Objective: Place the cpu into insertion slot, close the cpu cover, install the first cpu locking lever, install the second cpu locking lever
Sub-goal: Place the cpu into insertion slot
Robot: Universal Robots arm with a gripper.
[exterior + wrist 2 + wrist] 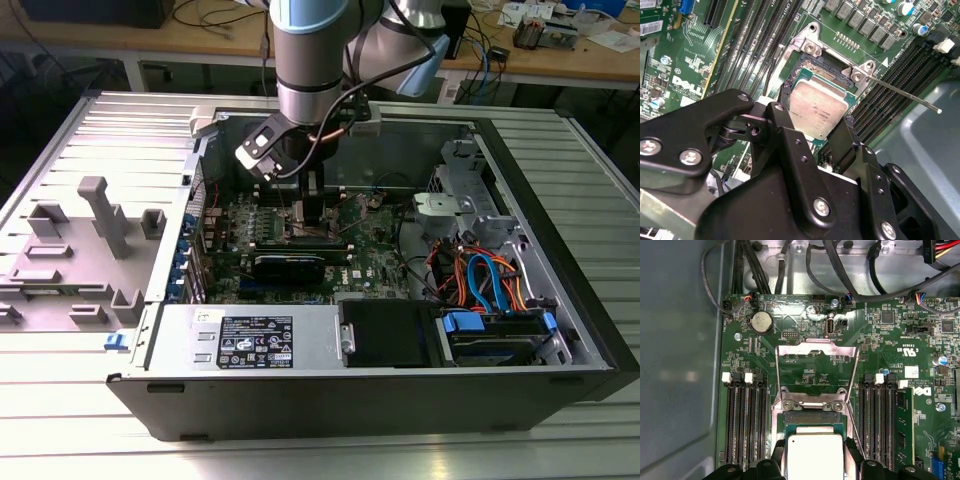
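Beyond the cpu [815, 456], the cpu cover [817, 351] stands raised between memory slots [745, 425].

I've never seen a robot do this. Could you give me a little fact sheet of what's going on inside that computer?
setting: open computer case, robot arm reaching inside
end effector: closed on the cpu from two sides
cpu: silver top up, at its socket on the green motherboard
cpu cover: open, hinged back from the socket
locking lever: thin rod, sticking out unlatched
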